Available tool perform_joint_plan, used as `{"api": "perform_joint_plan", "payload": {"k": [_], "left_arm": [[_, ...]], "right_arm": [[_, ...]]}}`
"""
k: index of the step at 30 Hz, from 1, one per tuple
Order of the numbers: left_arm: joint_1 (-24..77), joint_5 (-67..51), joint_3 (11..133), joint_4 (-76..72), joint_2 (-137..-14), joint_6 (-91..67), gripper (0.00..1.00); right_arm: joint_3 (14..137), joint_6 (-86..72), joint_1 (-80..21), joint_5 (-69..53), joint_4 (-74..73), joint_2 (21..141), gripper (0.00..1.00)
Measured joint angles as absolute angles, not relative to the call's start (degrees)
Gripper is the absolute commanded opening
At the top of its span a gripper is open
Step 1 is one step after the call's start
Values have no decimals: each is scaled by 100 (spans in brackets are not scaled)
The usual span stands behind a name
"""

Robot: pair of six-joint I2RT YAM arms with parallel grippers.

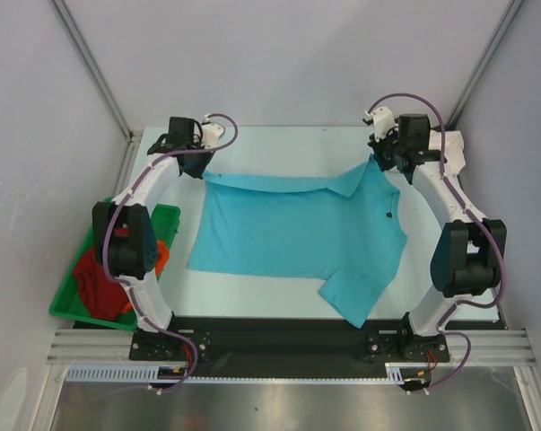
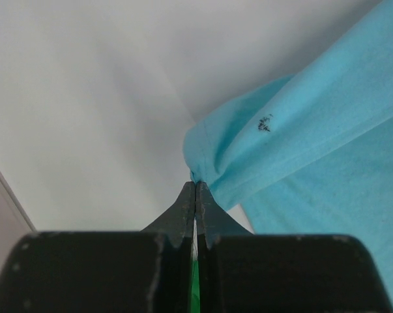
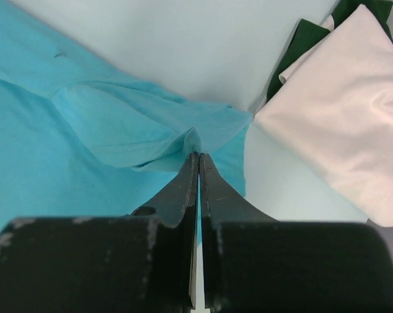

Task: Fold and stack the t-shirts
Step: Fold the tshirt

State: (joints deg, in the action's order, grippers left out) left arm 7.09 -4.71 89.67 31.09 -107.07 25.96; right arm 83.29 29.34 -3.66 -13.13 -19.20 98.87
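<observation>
The turquoise t-shirt [image 1: 297, 233] lies spread on the table, collar toward the right, with one sleeve pointing at the near edge. My left gripper [image 1: 203, 172] is shut on its far-left corner, seen in the left wrist view [image 2: 195, 182], where the cloth [image 2: 326, 130] is lifted slightly. My right gripper [image 1: 378, 163] is shut on the far-right edge of the shirt, seen pinching a fold [image 3: 199, 154] of the turquoise cloth [image 3: 85, 130]. A cream-white shirt [image 3: 339, 117] lies folded right of that gripper. Dark red [image 1: 95, 283] and orange [image 1: 162, 254] shirts lie in the bin.
A green plastic bin [image 1: 73, 301] stands at the left table edge beside the left arm. A dark green cloth [image 3: 300, 39] lies under the cream-white shirt at the far right corner. Enclosure walls stand close behind and beside the table.
</observation>
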Motion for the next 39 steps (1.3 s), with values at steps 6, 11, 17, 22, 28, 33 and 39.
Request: {"api": "perform_joint_plan", "payload": {"k": [6, 11, 17, 22, 28, 33, 39], "left_arm": [[709, -519, 8877, 3326, -10597, 2598, 0], [709, -591, 8683, 3417, -10466, 2598, 0], [709, -670, 8482, 3505, -10447, 2596, 0], [709, -674, 8211, 3487, -10447, 2593, 0], [709, -666, 7940, 3483, -10447, 2569, 0], [709, -650, 7852, 3433, -10447, 2550, 0], [709, -598, 7767, 3350, -10538, 2545, 18]], "right_arm": [[7865, 2910, -368, -1315, -2018, 9236, 0], [7406, 2912, -368, -1315, -2165, 8659, 0], [6869, 2912, -357, -1313, -2263, 8309, 0], [6438, 2917, -346, -1310, -2305, 8156, 0], [5951, 2932, -342, -1297, -2281, 8066, 0], [5752, 2998, -285, -1293, -2281, 8066, 0], [5625, 3030, -248, -1293, -2185, 8068, 0]]}}
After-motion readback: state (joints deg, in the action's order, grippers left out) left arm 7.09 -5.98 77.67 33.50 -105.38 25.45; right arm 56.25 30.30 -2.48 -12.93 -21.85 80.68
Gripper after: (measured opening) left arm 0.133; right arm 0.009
